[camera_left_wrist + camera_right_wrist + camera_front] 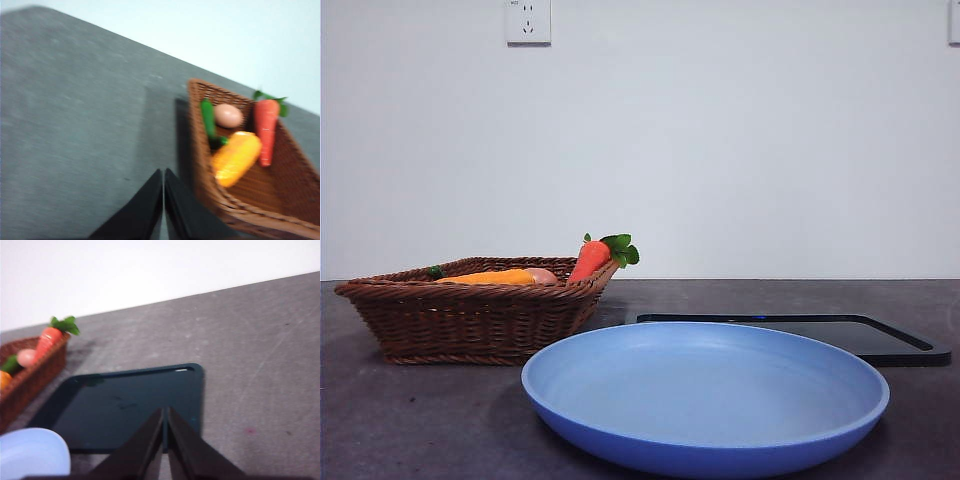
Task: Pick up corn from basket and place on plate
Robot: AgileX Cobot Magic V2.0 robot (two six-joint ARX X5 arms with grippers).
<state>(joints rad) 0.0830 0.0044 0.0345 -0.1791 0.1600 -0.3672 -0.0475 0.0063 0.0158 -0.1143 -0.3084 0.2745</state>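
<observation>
Corn (236, 158) sits mid-basket (295, 200), lower right of your left wrist frame, lying between carrot (266, 131) and green vegetable; both grippers closed, so you risk snagging neighbours.

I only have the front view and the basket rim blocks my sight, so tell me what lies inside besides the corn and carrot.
Observer: A pinkish egg and a green vegetable lie beside the corn.
Operator: Report the left end effector.
Observer: Left end effector, jaws shut, hangs over bare table beside the basket.
Operator: Report the right one.
Observer: Right end effector, shut, hangs short of the black tray.
</observation>
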